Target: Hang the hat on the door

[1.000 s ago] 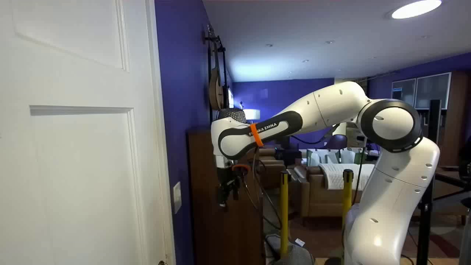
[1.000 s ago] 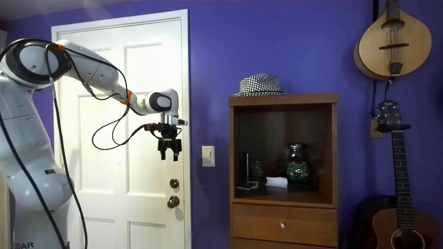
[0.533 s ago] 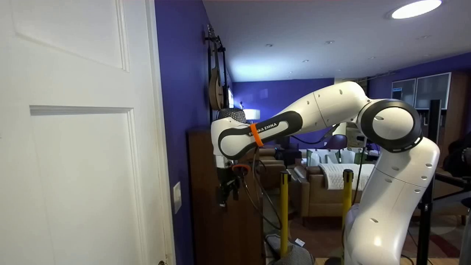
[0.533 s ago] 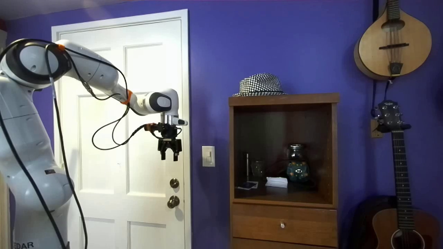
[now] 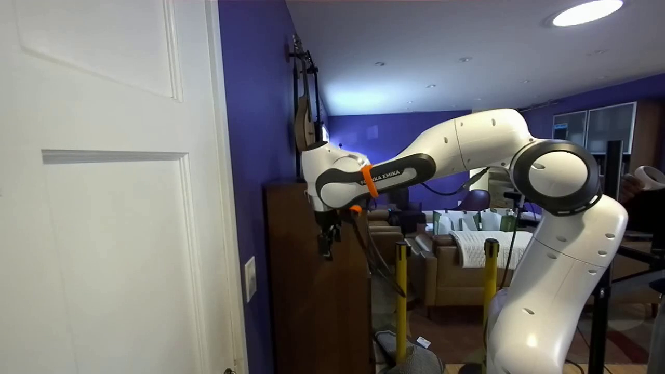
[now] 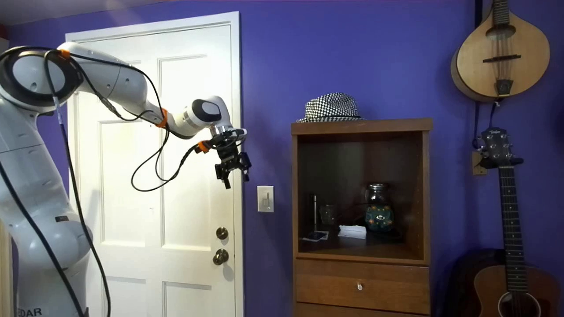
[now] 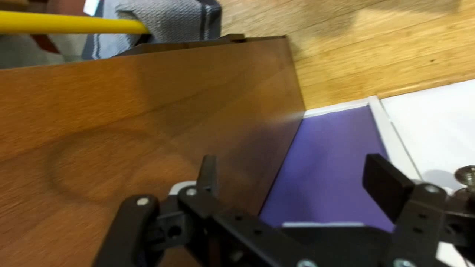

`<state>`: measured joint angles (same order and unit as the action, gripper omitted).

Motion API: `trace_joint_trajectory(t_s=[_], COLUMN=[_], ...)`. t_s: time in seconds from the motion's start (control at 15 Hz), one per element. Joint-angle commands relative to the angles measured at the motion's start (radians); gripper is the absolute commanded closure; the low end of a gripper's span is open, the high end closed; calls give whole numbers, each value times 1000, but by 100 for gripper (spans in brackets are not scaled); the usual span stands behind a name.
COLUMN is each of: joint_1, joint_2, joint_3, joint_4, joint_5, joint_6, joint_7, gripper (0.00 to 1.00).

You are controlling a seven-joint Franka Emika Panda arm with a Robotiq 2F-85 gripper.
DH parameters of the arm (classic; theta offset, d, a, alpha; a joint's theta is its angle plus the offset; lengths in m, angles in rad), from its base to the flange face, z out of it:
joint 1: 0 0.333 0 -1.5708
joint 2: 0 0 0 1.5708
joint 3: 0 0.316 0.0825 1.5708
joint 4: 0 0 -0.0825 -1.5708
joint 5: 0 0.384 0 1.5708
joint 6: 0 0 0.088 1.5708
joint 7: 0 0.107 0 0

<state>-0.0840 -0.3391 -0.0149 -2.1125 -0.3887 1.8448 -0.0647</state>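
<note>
A black-and-white checked fedora (image 6: 332, 108) rests brim-down on the brown wooden cabinet (image 6: 361, 127), probably set there so the robot can reach it before hanging it on the white panelled door (image 6: 185, 211). The gripper (image 6: 237, 181) is well apart, jaws spread and empty, presumably ready to grasp. Compared with half a second earlier, it is higher, tilted and nearer the cabinet; the fedora hasn't moved.

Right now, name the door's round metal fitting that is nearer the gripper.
The smaller, upper fitting: the gripper is higher than both, and the larger knob sits lower on the door.
</note>
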Motion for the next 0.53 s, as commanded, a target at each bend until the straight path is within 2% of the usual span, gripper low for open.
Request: trace_joint_trajectory(t_s=[0.0,0.13,0.2,0.47], joint_1=[-13,-16,-4,-3], joint_2=[-7,-1,-14,-12], joint_3=[-12,-16,-22,-23], joint_4=[129,199,134,144], joint_5=[-153,-221,-166,-171], joint_6=[-10,29,8,7], joint_7=[-109,-127,-97,-98], gripper=[0,0,0,0])
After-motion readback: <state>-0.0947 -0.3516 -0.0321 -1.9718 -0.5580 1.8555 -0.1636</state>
